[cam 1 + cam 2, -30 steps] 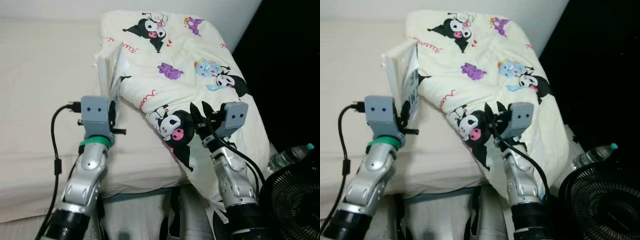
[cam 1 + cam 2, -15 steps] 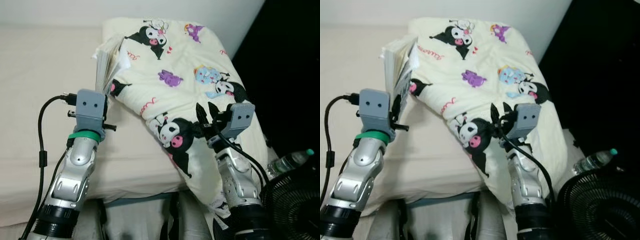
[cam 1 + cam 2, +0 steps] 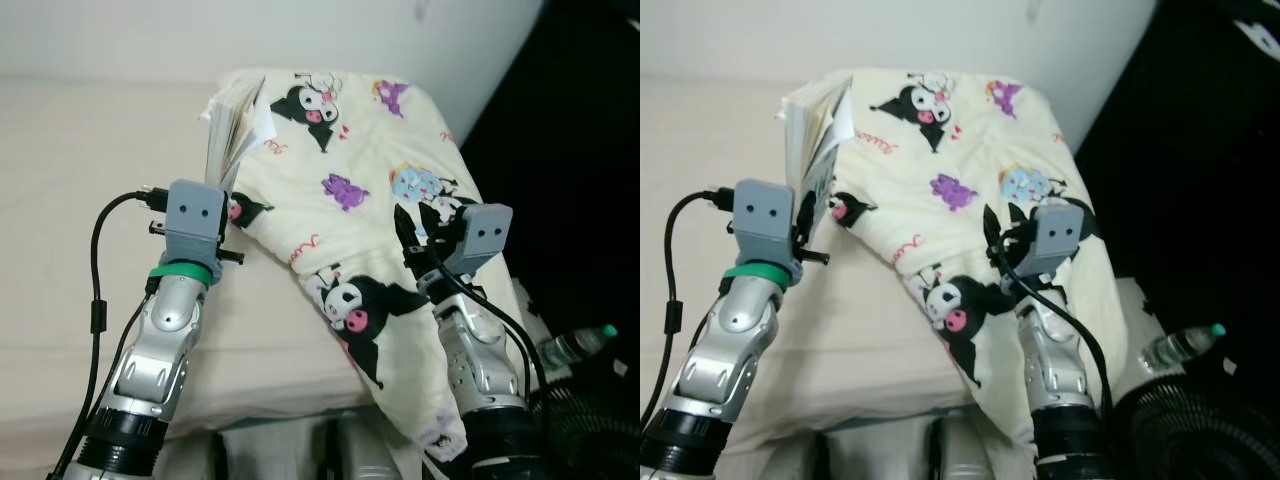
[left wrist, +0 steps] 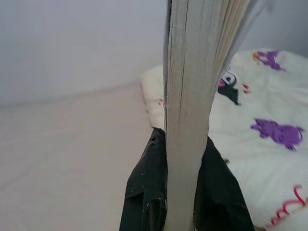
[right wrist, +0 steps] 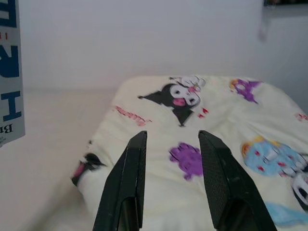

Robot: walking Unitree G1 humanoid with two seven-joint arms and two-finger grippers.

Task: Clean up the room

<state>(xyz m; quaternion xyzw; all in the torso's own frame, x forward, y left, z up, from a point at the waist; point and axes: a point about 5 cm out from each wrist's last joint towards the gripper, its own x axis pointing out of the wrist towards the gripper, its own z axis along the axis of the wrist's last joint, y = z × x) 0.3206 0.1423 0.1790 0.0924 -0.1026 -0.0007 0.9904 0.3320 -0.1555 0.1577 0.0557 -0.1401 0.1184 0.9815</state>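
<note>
A cream bed [image 3: 80, 200] stood against a white wall. The left gripper [image 4: 185, 192] pinched a thick book [image 3: 232, 125] upright over the bed, at the left edge of a cartoon-print quilt [image 3: 370, 200]. The right gripper [image 5: 171, 178] hovered above the quilt's right side, fingers [image 5: 127, 183] spread with nothing between them. A bottle [image 3: 575, 342] lay by a black fan [image 3: 590, 430].

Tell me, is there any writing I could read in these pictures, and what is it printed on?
"R", "H" and other big blue letters, cut off at the picture's edge: on the cover of the book that the left gripper holds upright. No whole word can be read.
Small black print beginning "B", under those letters: cut off.
Red cursive script on the cartoon-print blanket: too small and blurred to read.
</note>
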